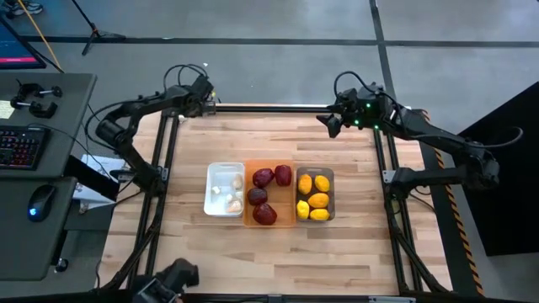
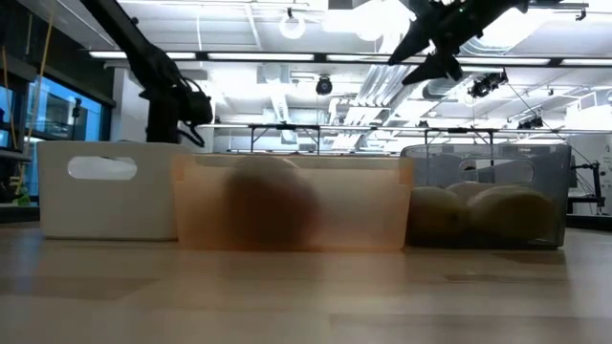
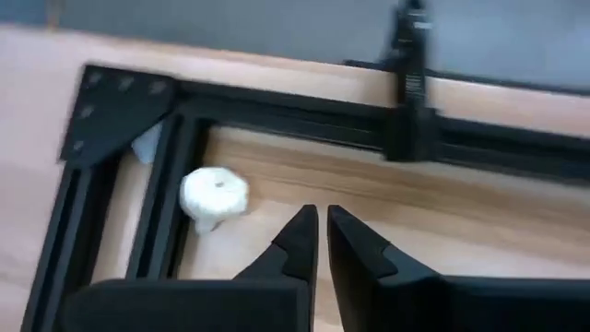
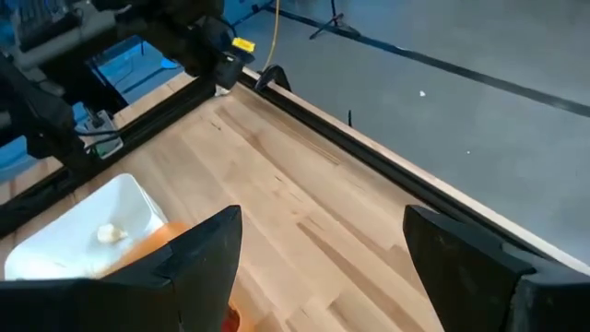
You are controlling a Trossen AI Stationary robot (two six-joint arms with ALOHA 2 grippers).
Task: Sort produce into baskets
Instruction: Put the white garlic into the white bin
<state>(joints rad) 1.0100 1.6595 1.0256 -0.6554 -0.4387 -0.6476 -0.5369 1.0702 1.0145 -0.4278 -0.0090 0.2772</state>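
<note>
Pale wooden plank table [image 1: 278, 135] inside black frame, grey floor around: white, orange, grey plastic baskets [image 1: 269, 195] centred holding sorted produce; left gripper [image 3: 321, 242] shut, empty, eleven o'clock; right gripper [image 4: 323, 244] wide open, empty, one o'clock

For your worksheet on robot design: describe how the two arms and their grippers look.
Both arms are dark, jointed, with black cables looping alongside. The left gripper has two black wedge-shaped fingers; the right gripper has broad black fingers. Green lights glow near the right arm's wrist.

White bulb [image 3: 213, 195] beside closed fingers [image 3: 297, 242]
</note>
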